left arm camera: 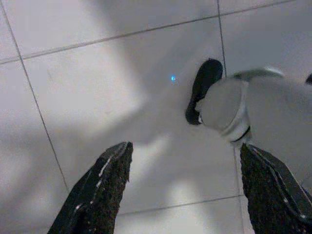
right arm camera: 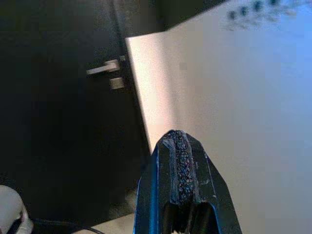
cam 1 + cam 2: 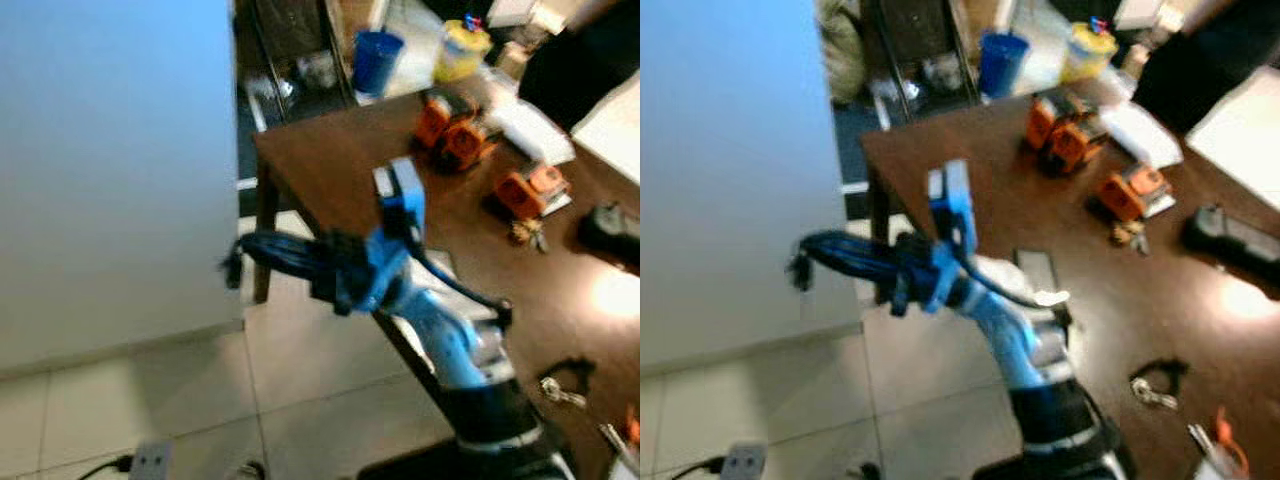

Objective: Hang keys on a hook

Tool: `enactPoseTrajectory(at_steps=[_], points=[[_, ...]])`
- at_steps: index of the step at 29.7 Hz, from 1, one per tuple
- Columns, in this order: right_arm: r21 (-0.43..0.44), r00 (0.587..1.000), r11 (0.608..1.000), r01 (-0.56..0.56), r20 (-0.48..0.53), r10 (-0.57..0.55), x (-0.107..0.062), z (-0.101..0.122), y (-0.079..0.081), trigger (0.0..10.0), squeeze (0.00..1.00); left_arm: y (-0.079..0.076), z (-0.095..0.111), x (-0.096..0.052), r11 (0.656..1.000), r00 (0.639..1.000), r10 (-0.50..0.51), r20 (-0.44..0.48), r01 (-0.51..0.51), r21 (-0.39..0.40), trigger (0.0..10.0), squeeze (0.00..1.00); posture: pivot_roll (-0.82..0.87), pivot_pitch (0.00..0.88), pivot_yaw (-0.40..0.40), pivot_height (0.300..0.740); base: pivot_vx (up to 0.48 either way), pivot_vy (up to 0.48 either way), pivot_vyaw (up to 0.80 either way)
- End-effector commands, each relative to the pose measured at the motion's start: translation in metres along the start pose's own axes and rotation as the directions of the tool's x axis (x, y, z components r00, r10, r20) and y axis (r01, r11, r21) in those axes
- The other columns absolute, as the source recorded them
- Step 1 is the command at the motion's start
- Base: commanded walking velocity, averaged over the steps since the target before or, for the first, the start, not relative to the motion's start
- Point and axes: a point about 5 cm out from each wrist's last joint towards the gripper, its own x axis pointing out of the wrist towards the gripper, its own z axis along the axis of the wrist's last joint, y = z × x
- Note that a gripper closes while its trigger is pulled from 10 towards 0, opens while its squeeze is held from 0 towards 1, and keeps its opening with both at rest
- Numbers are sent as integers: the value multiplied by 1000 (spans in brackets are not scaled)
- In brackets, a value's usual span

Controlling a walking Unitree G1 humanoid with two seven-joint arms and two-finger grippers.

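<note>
Left eye view: right hand (image 3: pixel 243 252) reaches out level to the white wall (image 3: pixel 110 170), probably because the hook is there.
Right hand tip: a small dark thing hangs at it; too blurred to tell whether it is keys.
Keys (image 3: pixel 563 388): one bunch on a black loop lies on the brown worktop (image 3: pixel 340 170) near the robot's body, small, pale metal, loosely spread; a second bunch (image 3: pixel 528 232) lies further along beside orange boxes.
Right eye view: same scene; right hand close to the wall, well apart from both bunches.
Left wrist view: left hand (image 1: pixel 184 148) spread wide, nothing in it, hanging idle over the tiled floor (image 1: pixel 97 73).
Right wrist view: right hand's fingers (image 2: pixel 181 146) pressed together, aimed at the wall beside a dark door (image 2: pixel 58 122).
Hooks (image 2: pixel 253 10): a row of dark spots high on the wall, likely the target, not yet reached.
</note>
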Motion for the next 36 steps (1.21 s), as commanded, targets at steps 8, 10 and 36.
enactPoseTrajectory(at_steps=[8, 10, 36], points=[[8, 995, 998, 60, 74, -60, 2, 4, -6, 10000, 0, -6, -16, -3, 999, 999, -22, -38, 21, -30, 10000, 0, 11, 78, -56, 740, 0, 0, 748], [10, 992, 997, 77, 101, -78, 4, 7, -8, 10000, 0, -5, -15, -3, 999, 999, -23, -34, 21, -36, 10000, 0, 11, 71, -53, 740, 0, 0, 747], [-71, 953, 978, 194, 251, -171, -5, 51, -20, 10000, 0, -12, 2, 1, 996, 997, -81, 13, 82, -35, 10000, 0, -3, 69, -37, 740, 168, 0, 200]])
